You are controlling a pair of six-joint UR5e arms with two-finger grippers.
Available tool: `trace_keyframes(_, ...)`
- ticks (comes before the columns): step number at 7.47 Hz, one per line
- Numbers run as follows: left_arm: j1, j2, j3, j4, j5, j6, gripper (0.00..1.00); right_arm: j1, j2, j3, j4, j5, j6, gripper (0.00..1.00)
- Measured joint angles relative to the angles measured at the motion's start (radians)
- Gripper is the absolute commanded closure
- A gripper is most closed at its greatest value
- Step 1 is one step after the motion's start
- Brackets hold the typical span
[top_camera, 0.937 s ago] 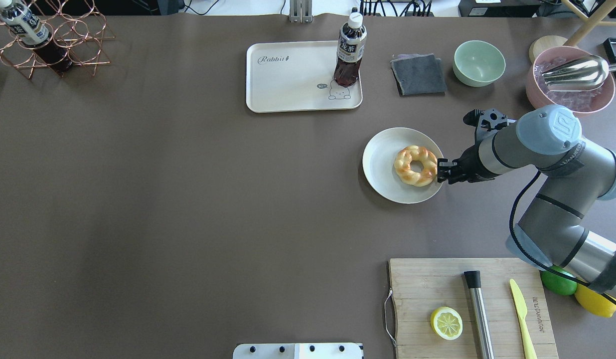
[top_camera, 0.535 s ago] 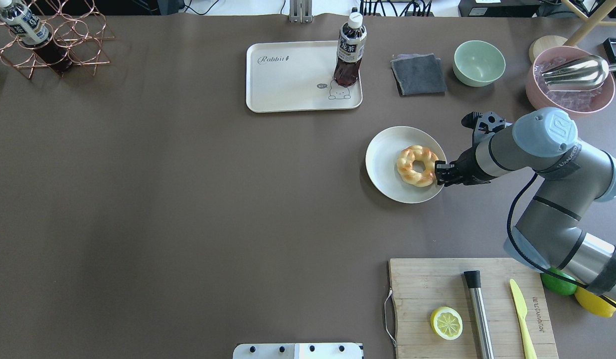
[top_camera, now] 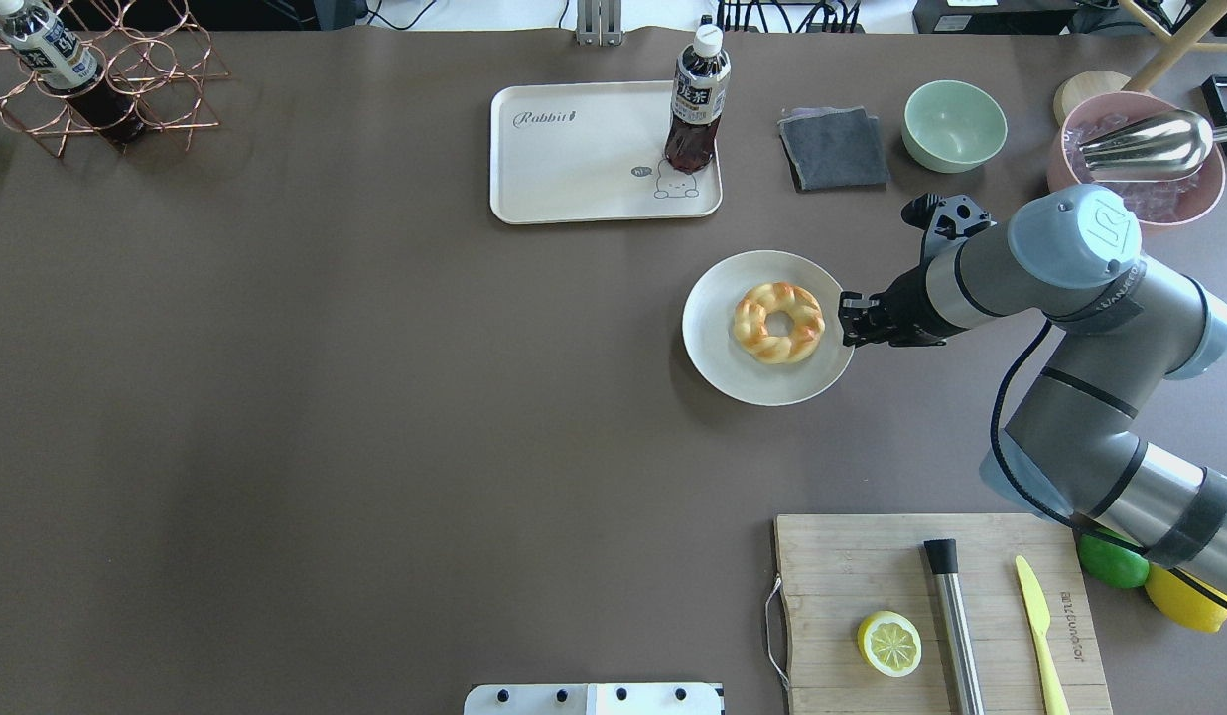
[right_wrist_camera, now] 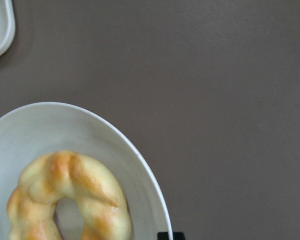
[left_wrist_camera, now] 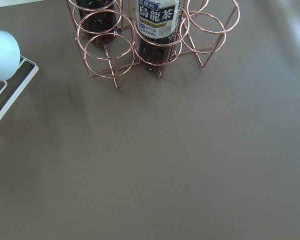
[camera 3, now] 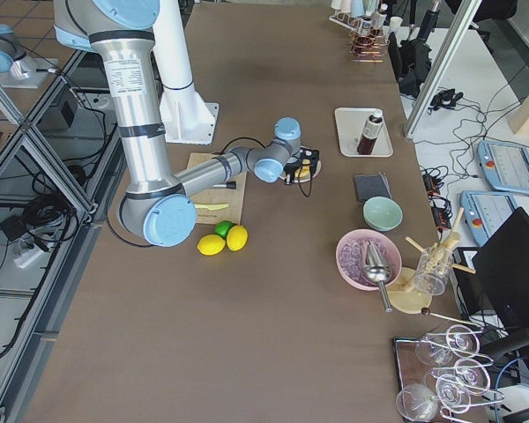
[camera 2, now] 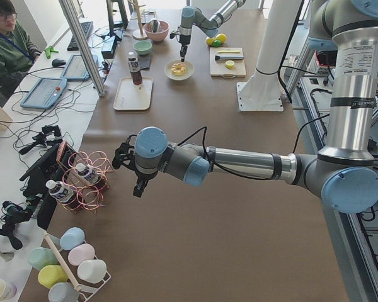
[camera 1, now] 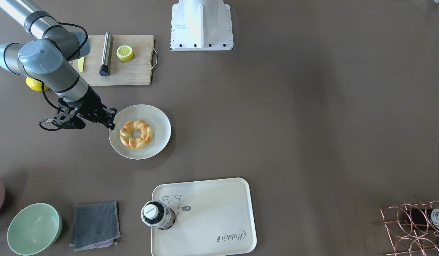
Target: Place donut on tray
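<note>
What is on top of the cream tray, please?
Only an upright tea bottle, standing in a corner of the tray by the bear drawing. The patch beneath it is hidden. The donut lies on the plate.

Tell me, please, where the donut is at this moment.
In the overhead view the donut lies on the round white plate, right of centre, just left of the right gripper.
</note>
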Motion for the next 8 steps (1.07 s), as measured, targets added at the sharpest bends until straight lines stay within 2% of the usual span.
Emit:
trace_keyframes(2,0.000,-0.008,-0.006,0.000,-0.002,-0.044,0.02,0.004,0.059,0.027,-0.002,0.004,0.025,1.00)
trace_keyframes(4,0.013,-0.033,-0.019,-0.031,-0.048,-0.209,0.02,-0.011,0.157,0.030,-0.026,0.005,0.054,1.00)
trace_keyframes(6,0.084,-0.067,-0.034,-0.113,-0.078,-0.442,0.02,-0.053,0.308,0.025,-0.165,-0.007,0.068,1.00)
trace_keyframes(8,0.214,-0.101,-0.042,-0.255,-0.070,-0.716,0.02,-0.118,0.437,0.004,-0.281,-0.068,0.104,1.00)
